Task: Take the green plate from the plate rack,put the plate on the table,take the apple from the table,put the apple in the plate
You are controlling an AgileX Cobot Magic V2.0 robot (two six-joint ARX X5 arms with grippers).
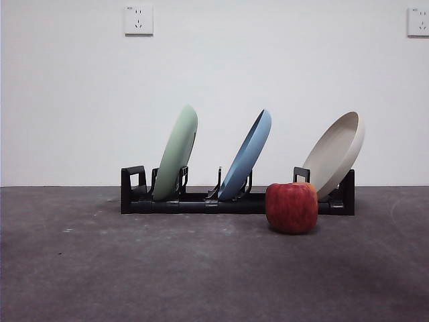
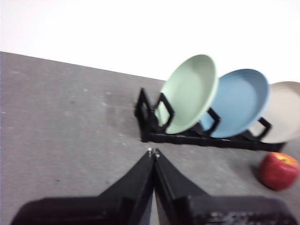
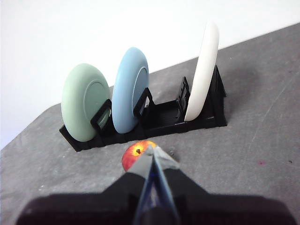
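The green plate stands tilted in the left slot of the black plate rack. It also shows in the left wrist view and the right wrist view. The red apple sits on the table in front of the rack's right part, and shows in both wrist views. My left gripper is shut and empty, apart from the rack. My right gripper is shut and empty, well back from the apple. Neither arm shows in the front view.
A blue plate stands in the rack's middle slot and a beige plate in its right slot. A white wall with two sockets is behind the table.
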